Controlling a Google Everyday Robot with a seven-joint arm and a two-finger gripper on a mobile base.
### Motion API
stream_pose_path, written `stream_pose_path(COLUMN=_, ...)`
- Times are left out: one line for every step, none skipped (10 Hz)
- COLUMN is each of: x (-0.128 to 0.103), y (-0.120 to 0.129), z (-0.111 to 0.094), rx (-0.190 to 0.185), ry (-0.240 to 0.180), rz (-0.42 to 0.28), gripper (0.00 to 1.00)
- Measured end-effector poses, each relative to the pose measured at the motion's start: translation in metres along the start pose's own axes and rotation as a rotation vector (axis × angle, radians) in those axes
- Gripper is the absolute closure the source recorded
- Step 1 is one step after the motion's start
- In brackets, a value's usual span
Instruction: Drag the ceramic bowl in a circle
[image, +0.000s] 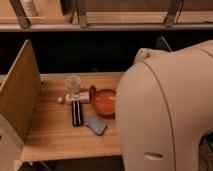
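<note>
The ceramic bowl (105, 102) is round, shallow and glossy red-orange. It sits on the wooden table (50, 136), right of the middle, with its right side hidden behind my large white arm housing (165, 110). A small dark part stands at the bowl's upper left rim; I cannot tell what it is. My gripper does not show; it is hidden behind the white housing or out of frame.
A clear plastic cup (73, 83) stands behind and left of the bowl. A white tube (77, 97), a black flat bar (76, 113) and a blue item (95, 125) lie just left of and in front of the bowl. A wooden divider panel (20, 95) walls off the table's left side.
</note>
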Motion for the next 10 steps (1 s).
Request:
stream_pose_path(x=0.0, y=0.0, z=0.0, rx=0.0, ry=0.0, rz=0.0, gripper=0.2)
stream_pose_path(x=0.0, y=0.0, z=0.0, rx=0.0, ry=0.0, rz=0.0, gripper=0.2)
stream_pose_path(x=0.0, y=0.0, z=0.0, rx=0.0, ry=0.0, rz=0.0, gripper=0.2)
stream_pose_path(x=0.0, y=0.0, z=0.0, rx=0.0, ry=0.0, rz=0.0, gripper=0.2)
stream_pose_path(x=0.0, y=0.0, z=0.0, rx=0.0, ry=0.0, rz=0.0, gripper=0.2)
stream_pose_path(x=0.001, y=0.001, z=0.0, rx=-0.005, ry=0.001, rz=-0.004, gripper=0.2)
stream_pose_path(x=0.003, y=0.002, z=0.004, rx=-0.024, ry=-0.007, rz=-0.03, gripper=0.2)
stream_pose_path(x=0.005, y=0.002, z=0.016, rx=-0.05, ry=-0.036, rz=-0.065, gripper=0.2)
stream_pose_path(x=0.005, y=0.002, z=0.032, rx=-0.078, ry=-0.079, rz=-0.097, gripper=0.2)
stream_pose_path(x=0.005, y=0.003, z=0.049, rx=-0.104, ry=-0.121, rz=-0.118, gripper=0.2)
